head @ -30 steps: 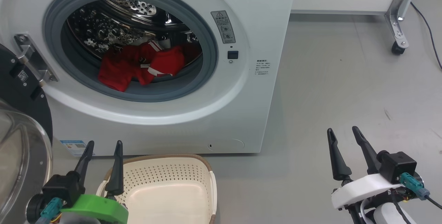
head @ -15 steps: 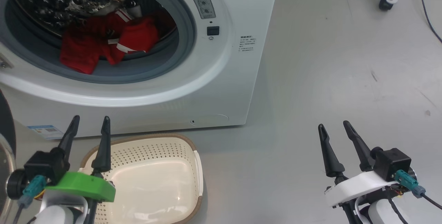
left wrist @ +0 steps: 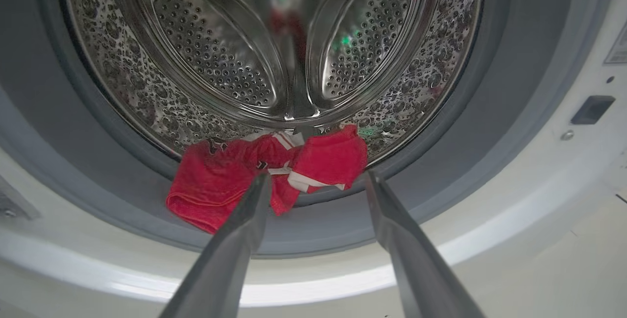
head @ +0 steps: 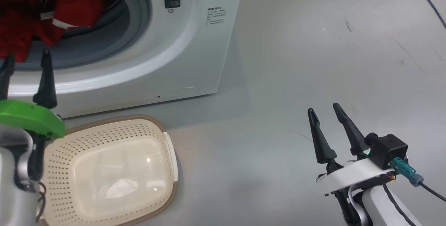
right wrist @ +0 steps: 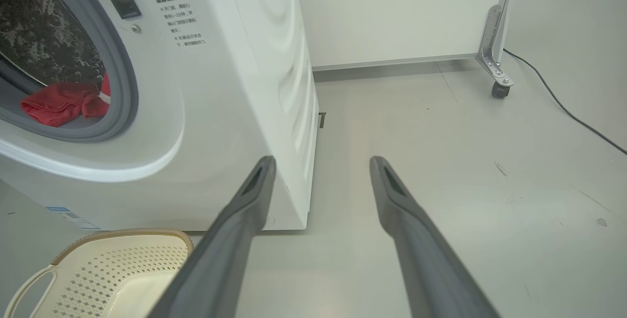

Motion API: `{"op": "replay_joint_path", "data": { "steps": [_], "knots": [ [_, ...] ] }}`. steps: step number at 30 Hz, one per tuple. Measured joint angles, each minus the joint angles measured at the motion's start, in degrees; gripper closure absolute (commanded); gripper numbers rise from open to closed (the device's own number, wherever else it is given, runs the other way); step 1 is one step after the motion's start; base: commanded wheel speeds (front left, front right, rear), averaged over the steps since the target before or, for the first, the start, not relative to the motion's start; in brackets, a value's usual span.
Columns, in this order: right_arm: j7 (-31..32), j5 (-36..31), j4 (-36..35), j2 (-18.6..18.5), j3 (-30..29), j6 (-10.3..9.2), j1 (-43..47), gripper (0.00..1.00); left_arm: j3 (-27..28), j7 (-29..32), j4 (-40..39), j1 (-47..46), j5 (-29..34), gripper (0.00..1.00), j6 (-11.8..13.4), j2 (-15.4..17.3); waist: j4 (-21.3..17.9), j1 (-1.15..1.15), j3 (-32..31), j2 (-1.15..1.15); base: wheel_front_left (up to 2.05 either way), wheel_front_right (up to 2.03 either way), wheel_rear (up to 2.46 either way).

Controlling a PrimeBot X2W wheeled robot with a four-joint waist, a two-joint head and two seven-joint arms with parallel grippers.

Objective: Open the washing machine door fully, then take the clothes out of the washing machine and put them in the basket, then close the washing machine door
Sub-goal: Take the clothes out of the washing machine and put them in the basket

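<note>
The washing machine (head: 181, 45) stands open; its door is out of view. Red clothes (head: 69, 6) with white trim lie at the drum's front lip, part over the grey seal (left wrist: 441, 161). My left gripper (head: 27, 55) is open, its tips in front of the opening's lower rim. In the left wrist view the left gripper (left wrist: 316, 176) points at the clothes (left wrist: 220, 185) and stops short of them. The cream basket (head: 115, 121) sits on the floor below the opening with nothing in it. My right gripper (head: 323, 107) hangs open over bare floor to the right, holding nothing.
The right wrist view shows the right gripper (right wrist: 322, 159) aimed past the washing machine's (right wrist: 220, 87) side, with the basket (right wrist: 122, 232) at lower left. A metal leg with a caster (right wrist: 497, 63) and a dark cable (right wrist: 563, 107) lie at the far right.
The head camera has swung down and to the right. Against the machine, my left gripper has moved forward to the opening's lower rim. Both grippers stay open.
</note>
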Motion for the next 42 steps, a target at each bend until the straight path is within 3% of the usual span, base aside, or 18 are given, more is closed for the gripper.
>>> {"op": "replay_joint_path", "data": {
  "steps": [19,33,42],
  "knots": [
    [0.0,0.0,1.7,4.4,0.8,1.57,-4.7,0.00,2.7,14.0,11.6,-16.9,1.0,0.00,2.5,9.3,-10.6,0.00,9.4,0.00,0.00,0.00,0.00],
    [-0.4,-0.3,2.2,6.4,0.6,3.02,-6.1,0.00,3.6,18.4,18.5,-25.7,2.0,0.00,4.2,12.7,-15.4,-0.01,12.5,0.00,0.00,0.00,0.00],
    [-0.4,-0.4,2.8,6.9,-0.1,3.31,-6.1,0.00,2.1,20.4,22.6,-29.4,2.0,0.00,4.1,12.4,-16.7,-0.01,13.1,0.00,0.00,0.00,0.00]
  ]
}}
